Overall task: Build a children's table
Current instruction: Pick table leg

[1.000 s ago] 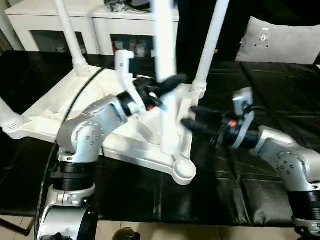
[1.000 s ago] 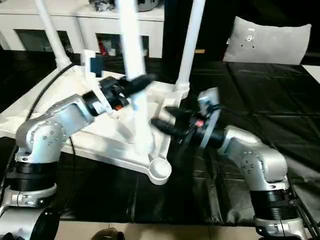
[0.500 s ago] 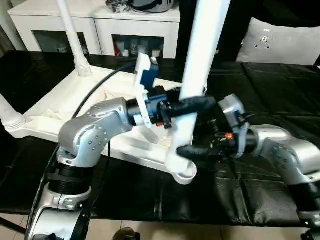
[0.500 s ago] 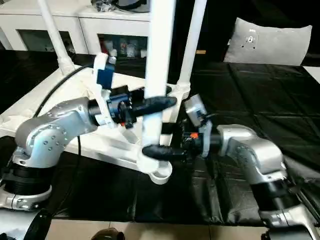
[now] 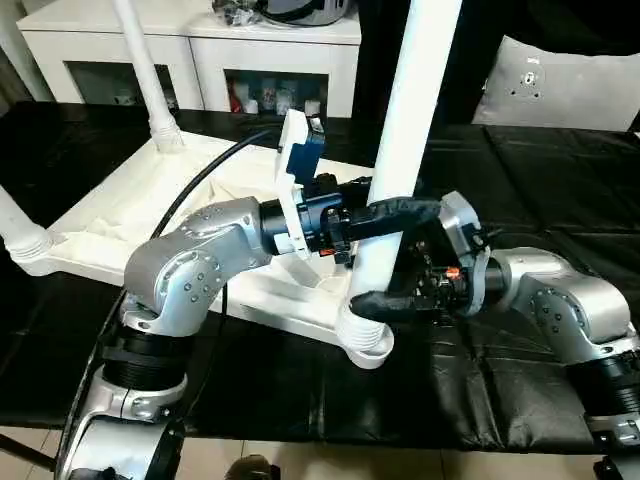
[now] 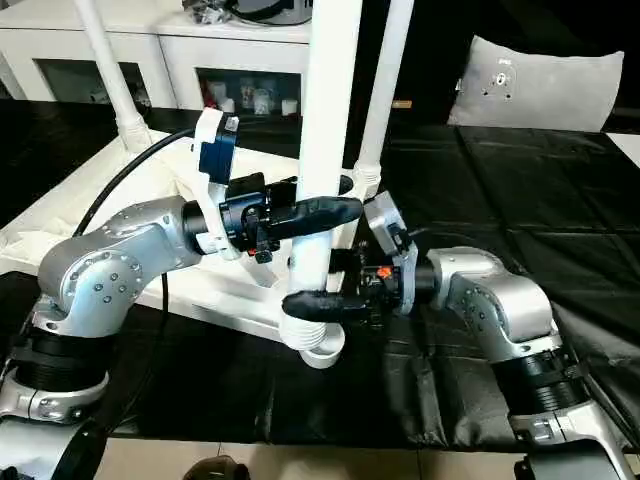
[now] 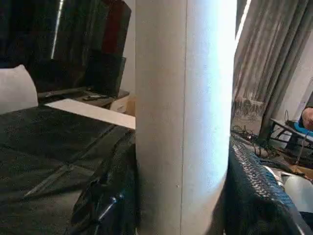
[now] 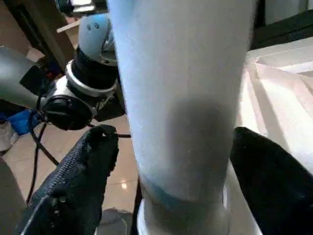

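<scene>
Children's table lies upside down on the black mat; a white leg is held just over its near corner socket, left gripper clamped higher, right gripper closing around the leg just above the socket

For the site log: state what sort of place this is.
Probably a furnished living room, not a factory: a long white cabinet with glass-fronted openings along the back, a grey cushion on dark seating, and floor-length curtains in the left wrist view.
</scene>
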### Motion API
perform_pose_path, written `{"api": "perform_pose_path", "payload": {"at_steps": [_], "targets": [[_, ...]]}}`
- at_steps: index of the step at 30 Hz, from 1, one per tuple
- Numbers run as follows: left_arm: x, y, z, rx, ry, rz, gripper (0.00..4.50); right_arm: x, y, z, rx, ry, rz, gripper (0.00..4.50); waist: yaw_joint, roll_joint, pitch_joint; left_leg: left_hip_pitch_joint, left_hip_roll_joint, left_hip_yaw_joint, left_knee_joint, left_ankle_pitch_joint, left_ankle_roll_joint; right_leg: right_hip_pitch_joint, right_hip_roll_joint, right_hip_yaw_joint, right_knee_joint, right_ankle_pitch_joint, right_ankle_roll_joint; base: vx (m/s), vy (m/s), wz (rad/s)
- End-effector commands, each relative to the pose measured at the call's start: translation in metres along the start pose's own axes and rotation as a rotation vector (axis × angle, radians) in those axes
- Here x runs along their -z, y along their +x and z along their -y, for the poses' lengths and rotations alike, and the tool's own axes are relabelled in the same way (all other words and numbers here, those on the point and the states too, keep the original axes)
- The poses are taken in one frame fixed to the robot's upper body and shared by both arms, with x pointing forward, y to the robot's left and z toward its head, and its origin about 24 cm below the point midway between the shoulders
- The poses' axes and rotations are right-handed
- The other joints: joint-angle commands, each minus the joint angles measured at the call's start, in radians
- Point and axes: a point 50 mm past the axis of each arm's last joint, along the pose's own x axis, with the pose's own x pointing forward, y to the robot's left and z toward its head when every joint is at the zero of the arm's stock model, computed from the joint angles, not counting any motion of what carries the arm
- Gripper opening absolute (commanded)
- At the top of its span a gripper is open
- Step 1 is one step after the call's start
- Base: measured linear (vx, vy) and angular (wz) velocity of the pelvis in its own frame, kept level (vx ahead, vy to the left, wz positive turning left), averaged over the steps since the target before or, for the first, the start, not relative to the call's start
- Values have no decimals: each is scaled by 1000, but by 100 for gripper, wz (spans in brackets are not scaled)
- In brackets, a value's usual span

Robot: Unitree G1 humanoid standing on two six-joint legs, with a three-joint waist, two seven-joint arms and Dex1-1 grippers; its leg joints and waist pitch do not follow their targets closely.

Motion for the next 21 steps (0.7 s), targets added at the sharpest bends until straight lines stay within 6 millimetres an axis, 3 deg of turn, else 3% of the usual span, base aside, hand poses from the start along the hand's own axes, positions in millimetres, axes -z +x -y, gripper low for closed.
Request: {"api": "perform_pose_path", "payload": {"at_steps": [1, 2, 13, 21], "targets": [[-4, 4, 1, 13, 24, 2, 182, -4, 0, 0, -13, -17, -14, 352, 2, -7, -73, 21, 51, -11, -60, -99, 37, 47, -79, 38, -63, -3, -257, 0, 0, 0], [-3, 4, 1, 10, 26, 1, 182, -4, 0, 0, -14, -16, -14, 325, 2, -6, -72, 21, 51, -11, -60, -104, 34, 46, -79, 38, -64, -11, -254, 0, 0, 0], [-3, 7, 1, 11, 34, 1, 181, 0, 2, 2, -25, 1, -32, 231, 2, -8, -73, 21, 50, -11, -60, -101, 35, 47, -78, 38, -63, 1, -255, 0, 0, 0], [-2, 8, -2, -13, 38, 5, 181, 2, 3, 2, -27, 5, -35, 194, 1, -7, -73, 22, 51, -12, -60, -109, 33, 46, -79, 38, -64, -17, -254, 0, 0, 0]]}}
